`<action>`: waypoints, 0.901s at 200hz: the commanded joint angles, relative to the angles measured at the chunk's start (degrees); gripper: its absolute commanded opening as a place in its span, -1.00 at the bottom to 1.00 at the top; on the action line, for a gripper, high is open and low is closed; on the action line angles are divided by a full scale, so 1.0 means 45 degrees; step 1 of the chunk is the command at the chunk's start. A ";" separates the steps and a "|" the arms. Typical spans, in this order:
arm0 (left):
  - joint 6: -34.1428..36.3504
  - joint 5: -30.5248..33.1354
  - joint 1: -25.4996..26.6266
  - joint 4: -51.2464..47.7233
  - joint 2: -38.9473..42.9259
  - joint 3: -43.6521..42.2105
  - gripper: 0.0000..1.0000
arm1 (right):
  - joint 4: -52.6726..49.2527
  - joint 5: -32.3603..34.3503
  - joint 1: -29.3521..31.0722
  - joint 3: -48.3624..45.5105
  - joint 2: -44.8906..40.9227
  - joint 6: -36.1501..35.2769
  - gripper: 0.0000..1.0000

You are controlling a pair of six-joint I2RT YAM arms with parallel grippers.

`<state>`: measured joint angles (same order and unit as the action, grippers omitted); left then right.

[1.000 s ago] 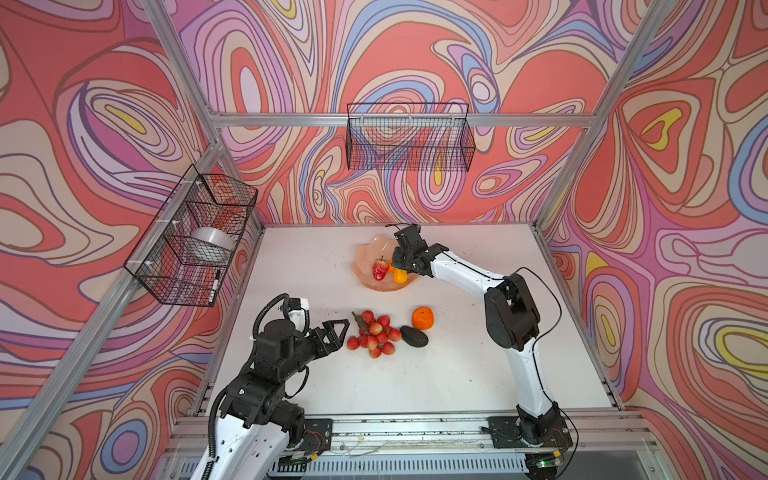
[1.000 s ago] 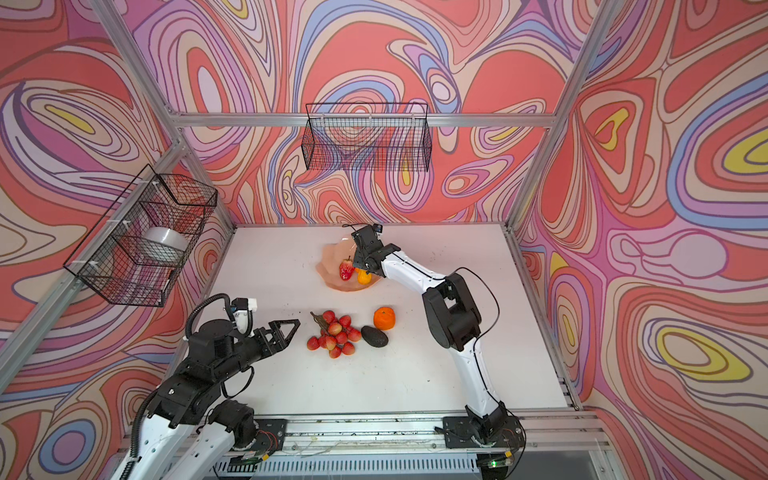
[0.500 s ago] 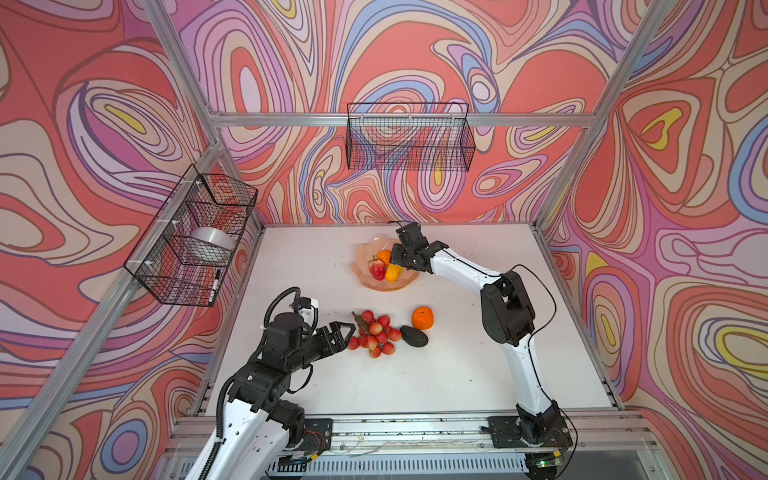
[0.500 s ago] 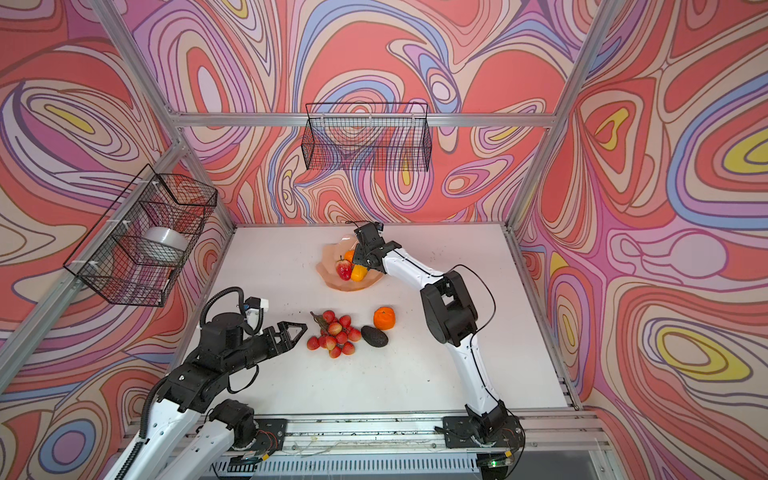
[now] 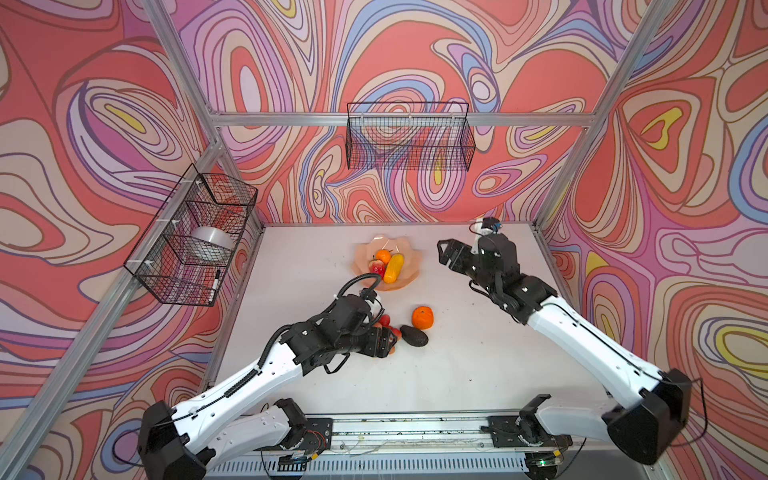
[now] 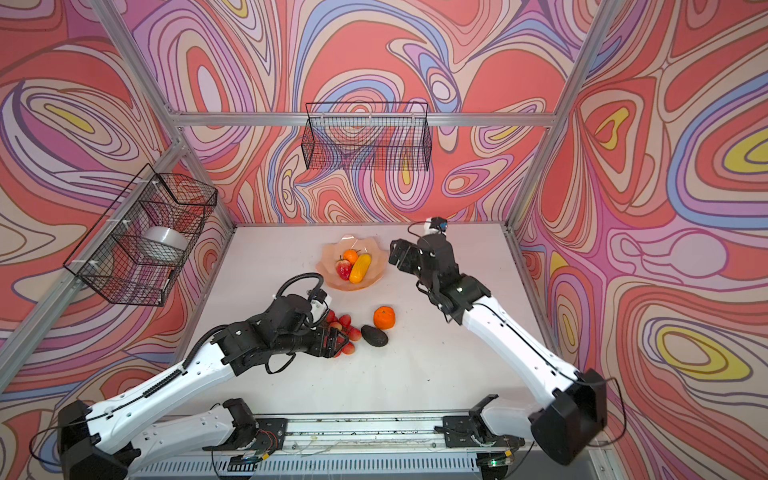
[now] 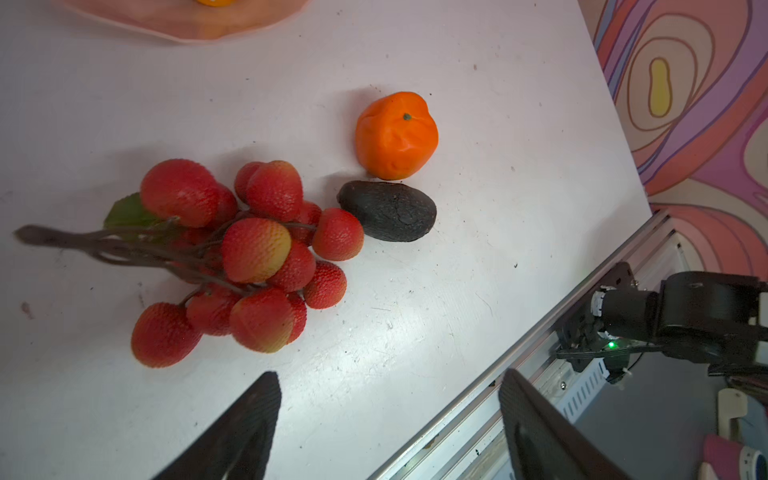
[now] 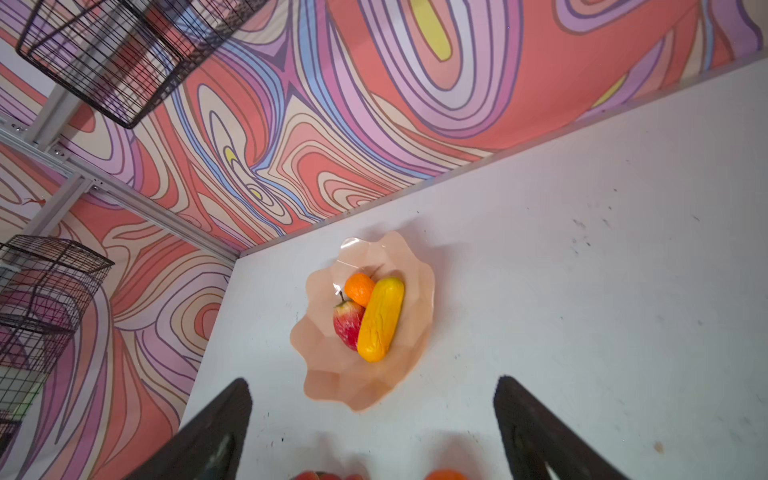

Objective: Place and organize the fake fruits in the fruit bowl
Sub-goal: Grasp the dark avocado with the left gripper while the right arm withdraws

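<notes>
The peach-pink fruit bowl (image 5: 409, 274) (image 6: 332, 259) (image 8: 357, 386) stands at the back middle of the table. It holds an orange (image 5: 383, 255), a yellow-orange gourd (image 8: 380, 318) and a red-yellow apple (image 8: 347, 322). On the table in front lie a second orange (image 5: 422, 317) (image 7: 396, 135), the dark avocado (image 5: 414, 336) (image 7: 388, 211) and the red lychees (image 7: 249, 257). My left gripper (image 5: 390, 340) (image 7: 388, 376) hovers open over the lychee bunch, covering much of it in both top views. My right gripper (image 5: 444, 254) (image 8: 372, 381) hangs open and empty just right of the bowl.
A black wire basket (image 5: 409, 141) hangs on the back wall. Another (image 5: 195, 245) on the left wall holds a whitish round bowl (image 5: 212, 239) and a marker (image 5: 216, 282). An aluminium rail (image 5: 407, 432) runs along the table's front edge.
My right gripper has opened, left the gourd in the bowl and drawn back to the right. My left arm has moved right over the lychee bunch.
</notes>
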<state>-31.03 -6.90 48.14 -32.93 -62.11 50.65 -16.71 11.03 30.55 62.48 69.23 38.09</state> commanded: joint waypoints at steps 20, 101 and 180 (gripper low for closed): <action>0.3115 0.2091 0.1643 -0.0824 -0.2976 0.1996 0.67 | -0.2094 0.1001 -0.0040 -0.3088 -0.2844 0.1244 0.92; 0.6888 0.2605 0.2212 -0.1003 -0.7640 0.4234 0.76 | -0.3974 0.1499 -0.0089 -0.3954 -0.6354 0.1505 0.94; 0.7194 0.1892 0.1566 -0.1234 -1.0503 0.6129 0.73 | -0.4428 0.1730 -0.0089 -0.4034 -0.7255 0.1425 0.94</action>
<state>0.21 3.81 56.49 -35.81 -107.59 77.14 -34.94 17.32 30.41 44.93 37.98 44.62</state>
